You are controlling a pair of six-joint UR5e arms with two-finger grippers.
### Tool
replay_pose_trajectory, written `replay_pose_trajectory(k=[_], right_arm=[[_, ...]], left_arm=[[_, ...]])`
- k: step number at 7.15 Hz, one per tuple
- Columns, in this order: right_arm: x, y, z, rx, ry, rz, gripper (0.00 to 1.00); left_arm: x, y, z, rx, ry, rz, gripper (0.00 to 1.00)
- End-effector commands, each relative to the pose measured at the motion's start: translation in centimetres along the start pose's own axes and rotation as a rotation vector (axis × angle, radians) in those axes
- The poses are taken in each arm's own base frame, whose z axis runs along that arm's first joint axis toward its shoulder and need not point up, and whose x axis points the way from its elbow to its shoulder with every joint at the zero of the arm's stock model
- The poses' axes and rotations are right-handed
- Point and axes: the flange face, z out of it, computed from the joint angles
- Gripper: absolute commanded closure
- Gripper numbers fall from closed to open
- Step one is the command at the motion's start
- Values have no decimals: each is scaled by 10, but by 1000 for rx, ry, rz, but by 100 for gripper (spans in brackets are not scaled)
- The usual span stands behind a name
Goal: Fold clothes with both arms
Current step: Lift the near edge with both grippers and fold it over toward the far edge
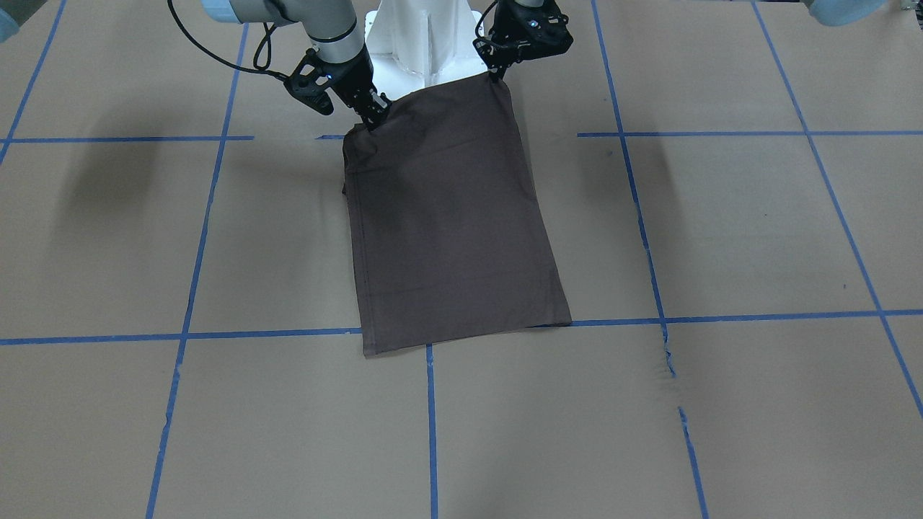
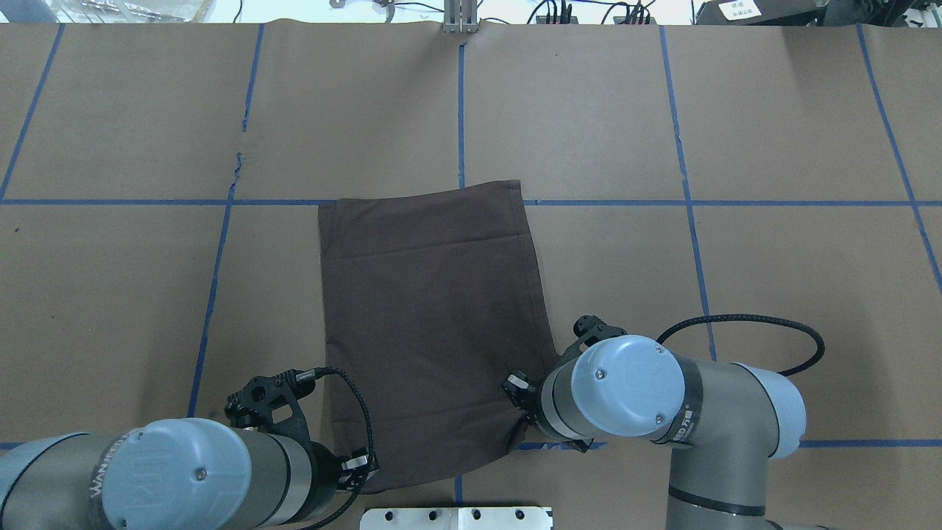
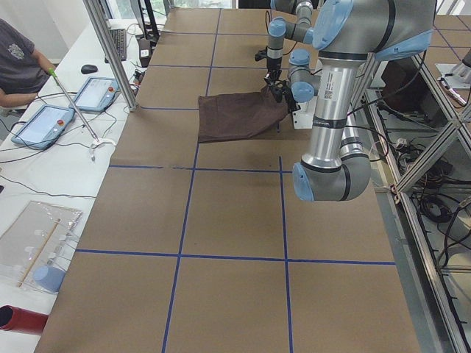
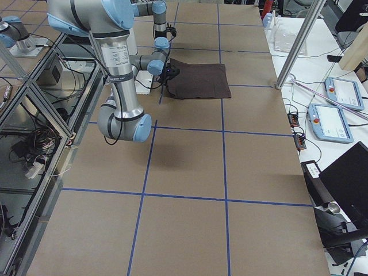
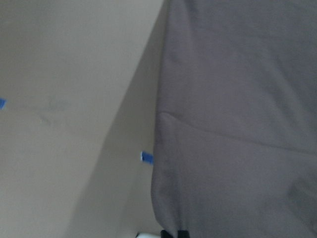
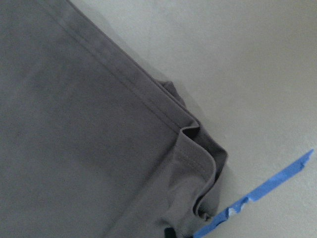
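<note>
The folded T-shirt (image 1: 447, 223) lies mid-frame on the table (image 1: 721, 231). In the upper middle, the left gripper (image 1: 497, 75) and the right gripper (image 1: 374, 119) are each clamped on one corner.

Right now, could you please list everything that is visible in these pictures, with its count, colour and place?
T-shirt: one, dark brown-grey, folded to a rectangle, at the table's centre.
table: one, covered in brown paper, under everything.
tape lines: several, blue, a grid across the table.
pedestal base: one, white, between the arms.
tablets: two, blue-framed, beside the table on the operators' side.
person: one, dark grey shirt, seated by the tablets.
left gripper: one, black, shut on a T-shirt corner nearest the robot.
right gripper: one, black, shut on the other near corner.
</note>
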Motion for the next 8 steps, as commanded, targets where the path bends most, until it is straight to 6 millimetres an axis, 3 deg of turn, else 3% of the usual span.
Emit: replay_pose_trajectory(k=[1, 2, 3, 4, 5, 7, 8], right_arm=[[-34, -42, -31, 42, -71, -15, 100], [-56, -61, -44, 55, -98, -14, 100], [-94, -82, -35, 76, -114, 1, 100], [-122, -107, -15, 79, -147, 15, 100], [-137, -124, -2, 85, -165, 23, 100], [-173, -149, -10, 99, -172, 52, 100], [-188, -156, -8, 110, -167, 62, 100]], left_arm=[[24, -55, -33, 79, 70, -44, 100], [32, -97, -54, 133, 95, -11, 100], [32, -145, -69, 161, 91, -25, 100], [44, -185, -61, 211, 70, -28, 100], [47, -215, -46, 243, 38, -42, 100], [46, -242, 3, 243, 70, -37, 100], [45, -245, 5, 247, 67, -39, 100]])
